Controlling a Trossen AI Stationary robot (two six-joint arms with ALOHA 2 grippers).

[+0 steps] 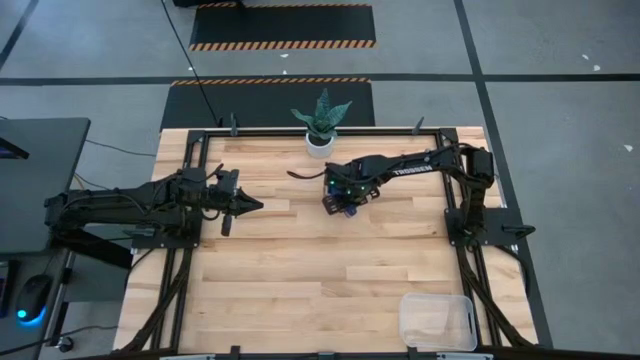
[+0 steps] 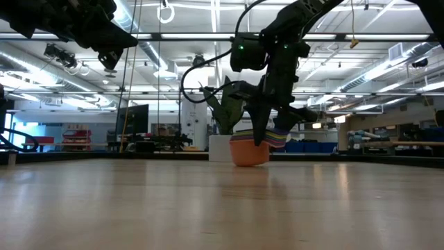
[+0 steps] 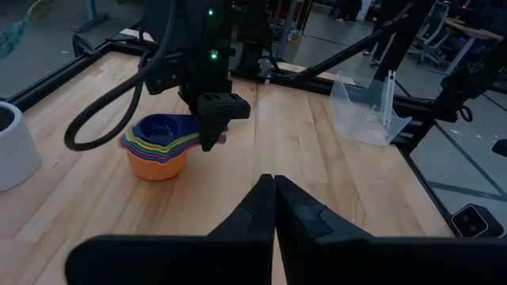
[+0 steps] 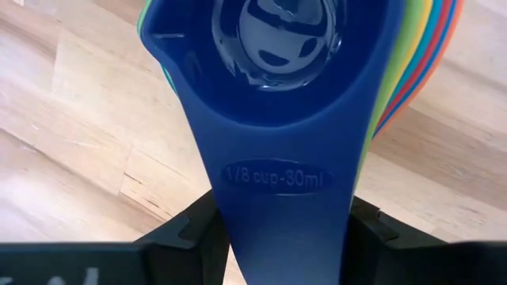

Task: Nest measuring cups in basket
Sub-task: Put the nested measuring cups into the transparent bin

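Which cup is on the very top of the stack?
The navy cup, the smallest one, marked 1/8 cup. It sits inside all the others, with the orange cup outermost at the bottom. The right gripper straddles its handle.

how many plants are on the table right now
1: one potted plant at the table's far edge, just behind the nested measuring cups that the right claw is working on. None seems hidden.

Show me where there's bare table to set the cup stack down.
Bare wood spans the near half, from the left gripper across to the basket. It is crowded at the far edge: plant pot, right gripper and nested measuring cups.
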